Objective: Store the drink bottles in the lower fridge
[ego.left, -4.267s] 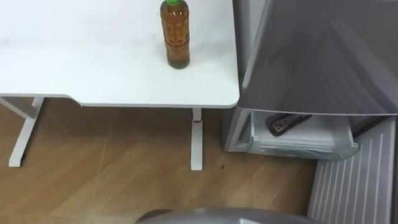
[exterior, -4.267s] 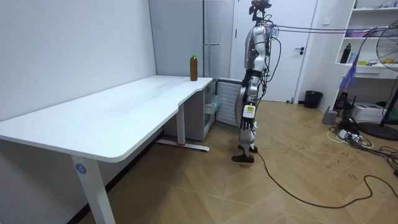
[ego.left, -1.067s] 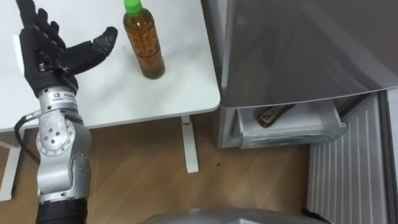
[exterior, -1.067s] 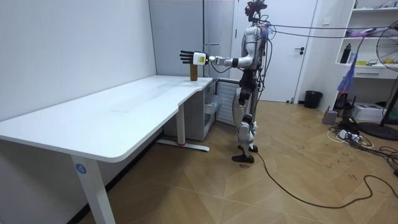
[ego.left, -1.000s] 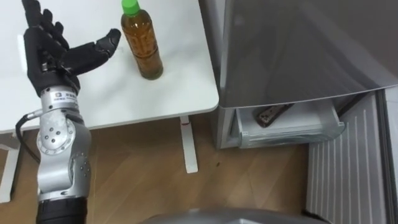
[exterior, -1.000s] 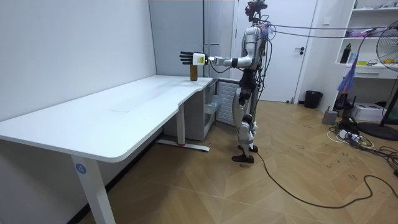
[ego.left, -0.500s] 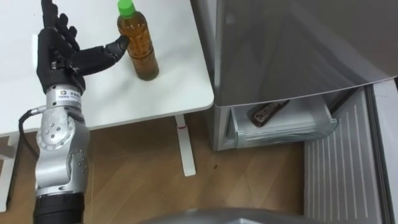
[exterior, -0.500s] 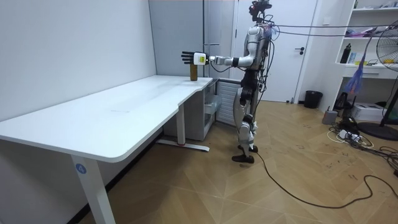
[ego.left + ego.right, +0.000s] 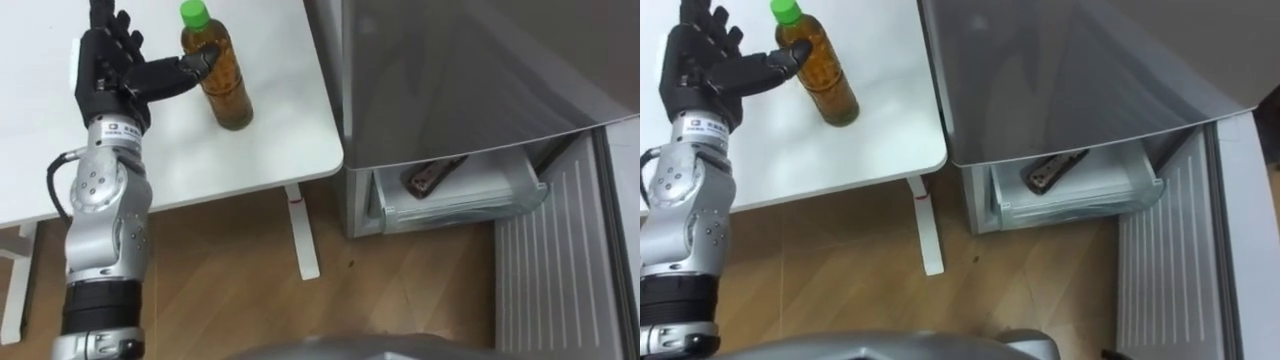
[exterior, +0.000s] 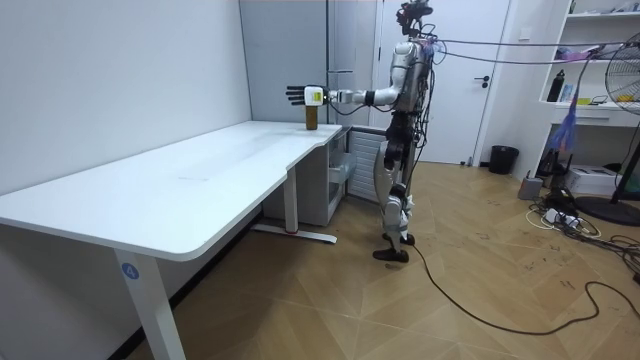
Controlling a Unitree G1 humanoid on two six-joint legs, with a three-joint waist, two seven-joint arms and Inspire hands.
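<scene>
At the desk's far end, beside the grey fridge [image 9: 450, 70], the robot stands with its left arm stretched out over the white desk [image 9: 280, 130]; left hand [image 9: 110, 75] is spread, fingers straight and pointing away, nothing gripped; thumb [image 9: 190, 66] lies against the upper side of the tea bottle [image 9: 225, 85], fingers not round it; bottle has a green cap, stands upright on the desk near the corner next to the fridge; not lifted.

Lower fridge drawer [image 9: 450, 205] is pulled out below the grey front; a dark flat item [image 9: 433, 176] lies in it, can't tell what it is; ribbed door panel [image 9: 560, 270] stands open at the right.

Judged step: closing in for the grasp, task barely begun.

Risks: contact is high on a tall narrow bottle, so a sideways push from the thumb before the fingers wrap could tip it over or slide it toward the desk edge, with the floor below; a smooth round body could slip in a loose grip; on the way down the bottle could hit the drawer rim or land on the dark item.
</scene>
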